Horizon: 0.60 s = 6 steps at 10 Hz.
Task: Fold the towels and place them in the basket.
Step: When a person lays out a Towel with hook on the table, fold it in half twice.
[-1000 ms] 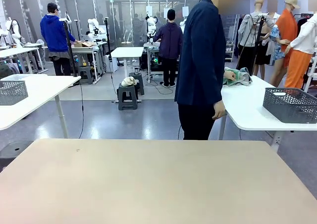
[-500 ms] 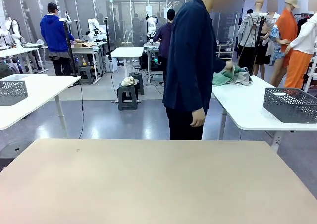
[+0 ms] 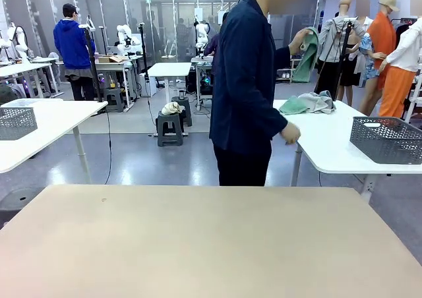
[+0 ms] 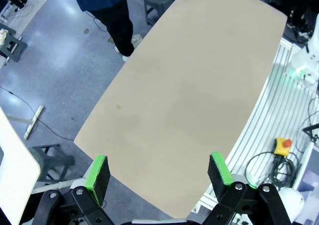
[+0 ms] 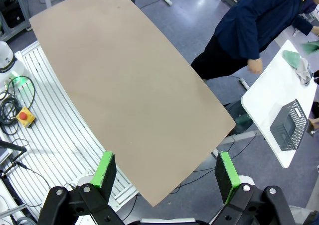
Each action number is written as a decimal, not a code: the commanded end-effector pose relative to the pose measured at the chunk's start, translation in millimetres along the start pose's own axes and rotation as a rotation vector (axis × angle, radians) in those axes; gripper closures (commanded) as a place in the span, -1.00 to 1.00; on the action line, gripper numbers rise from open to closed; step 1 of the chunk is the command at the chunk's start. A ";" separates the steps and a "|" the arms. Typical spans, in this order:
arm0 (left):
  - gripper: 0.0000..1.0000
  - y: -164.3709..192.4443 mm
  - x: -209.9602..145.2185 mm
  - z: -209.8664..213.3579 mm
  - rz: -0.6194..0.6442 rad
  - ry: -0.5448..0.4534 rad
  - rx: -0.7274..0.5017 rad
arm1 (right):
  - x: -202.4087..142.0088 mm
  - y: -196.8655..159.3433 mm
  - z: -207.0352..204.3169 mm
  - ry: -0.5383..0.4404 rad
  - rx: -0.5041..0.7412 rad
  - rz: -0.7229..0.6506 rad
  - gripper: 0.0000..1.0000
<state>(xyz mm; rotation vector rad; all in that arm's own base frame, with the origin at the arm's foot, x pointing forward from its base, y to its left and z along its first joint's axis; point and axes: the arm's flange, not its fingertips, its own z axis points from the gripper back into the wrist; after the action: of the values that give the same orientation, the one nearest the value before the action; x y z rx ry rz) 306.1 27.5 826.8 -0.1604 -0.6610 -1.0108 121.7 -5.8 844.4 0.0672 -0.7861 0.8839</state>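
Left claw (image 4: 158,168): released, jaws spread wide, nothing between the green pads, hanging high above the beige worktop (image 4: 189,85). Beside the worktop's edge, over the slotted rail bed (image 4: 279,100), sits a yellow box with a red stop button (image 4: 283,145).

Right claw (image 5: 165,165): likewise released, jaws wide, grasping nothing, also high above the beige worktop.

Beyond the far edge of my worktop stands a person (image 3: 247,93) in a dark blue jacket, side-on to me. This body is at the left side of a white worktop (image 3: 330,149) that lies just beyond mine, to my right.

Task items: a mint green towel (image 3: 305,54) hangs in the air from the person's raised hand (image 3: 300,39). The other hand (image 3: 289,134) is low, by the white worktop's edge. On that white worktop lies a pale grey heap (image 3: 318,101) with another green cloth (image 3: 290,105) touching its near end; whether that cloth is a towel I cannot tell. The basket (image 3: 388,140), dark grey mesh, stands on the same white worktop, farther right and apart from the heap.

Other findings: a second grey basket (image 3: 16,121) on a white worktop at far left; a dark stool (image 3: 170,128) on the floor beyond, carrying a small beige-and-white bundle (image 3: 173,108).
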 end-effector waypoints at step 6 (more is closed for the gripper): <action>-1.00 -1.2 0.9 0.3 -0.012 -0.010 -0.009 | -1.6 2.8 4.4 -0.011 0.001 0.006 -1.00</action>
<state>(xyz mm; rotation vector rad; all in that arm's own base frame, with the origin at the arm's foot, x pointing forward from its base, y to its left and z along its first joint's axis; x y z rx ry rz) 306.1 27.5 826.8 -0.1604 -0.6610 -1.0108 121.7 -5.8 844.4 0.0672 -0.7861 0.8839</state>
